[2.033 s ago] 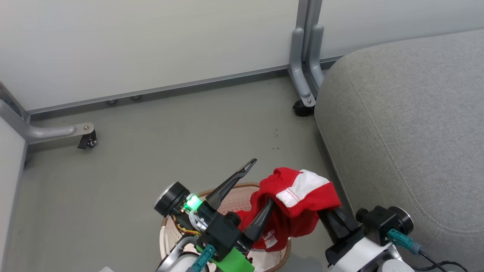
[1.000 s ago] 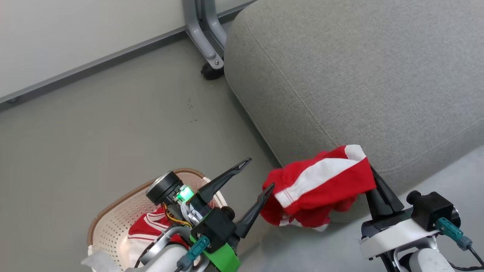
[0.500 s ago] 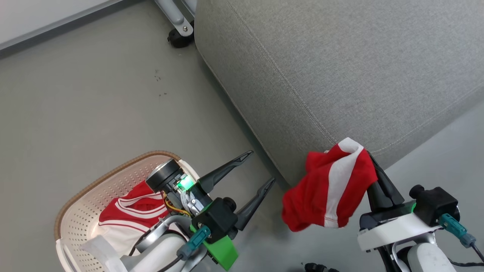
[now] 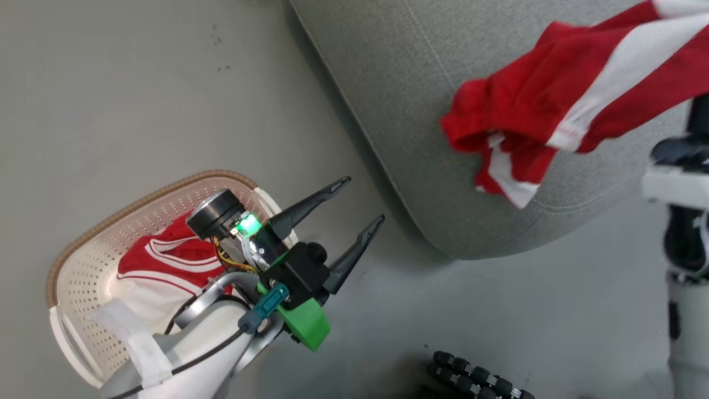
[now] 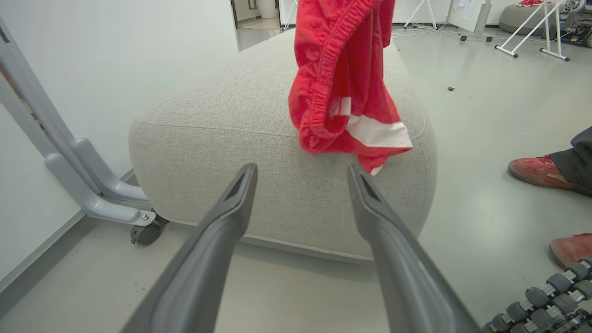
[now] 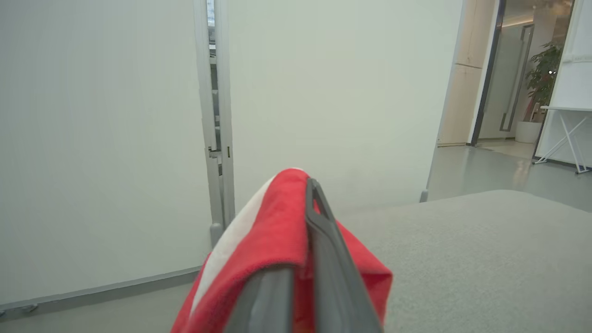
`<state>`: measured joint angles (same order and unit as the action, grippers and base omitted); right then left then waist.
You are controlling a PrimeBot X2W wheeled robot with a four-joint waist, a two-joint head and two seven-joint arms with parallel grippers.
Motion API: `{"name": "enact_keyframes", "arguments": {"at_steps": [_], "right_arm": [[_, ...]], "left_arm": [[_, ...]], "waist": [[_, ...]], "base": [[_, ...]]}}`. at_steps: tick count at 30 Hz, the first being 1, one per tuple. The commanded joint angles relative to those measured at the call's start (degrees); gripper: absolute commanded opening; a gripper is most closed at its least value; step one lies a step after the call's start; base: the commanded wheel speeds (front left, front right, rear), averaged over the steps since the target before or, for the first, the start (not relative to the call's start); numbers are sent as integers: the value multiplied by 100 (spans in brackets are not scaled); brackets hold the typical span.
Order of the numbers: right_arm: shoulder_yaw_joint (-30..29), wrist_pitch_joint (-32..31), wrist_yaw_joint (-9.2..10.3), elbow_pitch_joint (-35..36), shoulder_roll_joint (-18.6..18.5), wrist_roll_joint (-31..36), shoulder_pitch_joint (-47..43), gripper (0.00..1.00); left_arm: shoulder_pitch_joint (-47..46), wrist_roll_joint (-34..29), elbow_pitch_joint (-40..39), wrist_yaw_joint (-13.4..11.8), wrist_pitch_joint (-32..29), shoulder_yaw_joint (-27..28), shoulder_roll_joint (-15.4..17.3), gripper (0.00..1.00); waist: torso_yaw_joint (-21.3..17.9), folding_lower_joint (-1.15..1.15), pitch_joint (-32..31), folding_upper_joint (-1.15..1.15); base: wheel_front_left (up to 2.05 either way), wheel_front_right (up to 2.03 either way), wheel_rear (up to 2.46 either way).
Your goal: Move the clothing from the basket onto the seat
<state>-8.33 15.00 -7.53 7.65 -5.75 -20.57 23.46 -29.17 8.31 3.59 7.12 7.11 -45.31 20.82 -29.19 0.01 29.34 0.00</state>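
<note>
Head view: a red garment (image 4: 576,94) hangs at upper right over the seat (image 4: 388,83) edge, a second garment (image 4: 160,260) lies in the basket (image 4: 83,271) at lower left, and the left gripper (image 4: 363,199), centre, has its fingers spread and empty. Left wrist view: the garment dangles at top centre before the seat's near corner. Right wrist view: the right gripper (image 6: 307,194), bottom centre, has fingers clenched on the cloth; released here, the fabric could slide off the rounded edge to the floor (image 5: 462,152).
</note>
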Motion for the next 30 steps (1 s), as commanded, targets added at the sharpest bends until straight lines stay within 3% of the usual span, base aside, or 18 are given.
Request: {"name": "enact_keyframes", "arguments": {"at_steps": [1,12,17,24,25,27,28,30], "right_arm": [[-210,28,8,-19,-93,-111,368,0],[-1467,19,8,-965,-1366,-343,2290,0],[-1602,16,8,-1873,-1541,-178,2408,0],[-1772,15,8,-3129,-1326,119,2246,0],[-1779,16,8,-3229,-1296,138,2217,7],[-1830,16,8,-3384,-1199,182,2124,32],[-1871,16,8,-3434,-1153,213,2066,95],[-2008,16,9,-3456,-1078,304,1958,100]], "left_arm": [[-184,55,21,27,8,-11,79,100],[-769,-114,-61,30,-40,-202,298,100],[-856,-86,-29,31,12,-246,276,100],[-930,-75,127,-20,120,-314,135,100],[-938,-71,146,-28,141,-322,118,100],[-936,-59,188,-49,179,-335,85,100],[-929,-48,218,-54,210,-342,75,100],[-904,-25,276,-70,258,-345,60,100]], "waist": [[284,-1,589,0],[803,-1,1411,0],[975,-1,1574,0],[1163,-1,1614,0],[1183,-1,1607,0],[1226,-1,1572,0],[1245,-1,1546,0],[1262,-1,1486,0]], "base": [[0,0,0],[0,0,0],[0,0,0],[0,0,0],[0,0,0],[0,0,0],[0,0,0],[0,0,0]]}}
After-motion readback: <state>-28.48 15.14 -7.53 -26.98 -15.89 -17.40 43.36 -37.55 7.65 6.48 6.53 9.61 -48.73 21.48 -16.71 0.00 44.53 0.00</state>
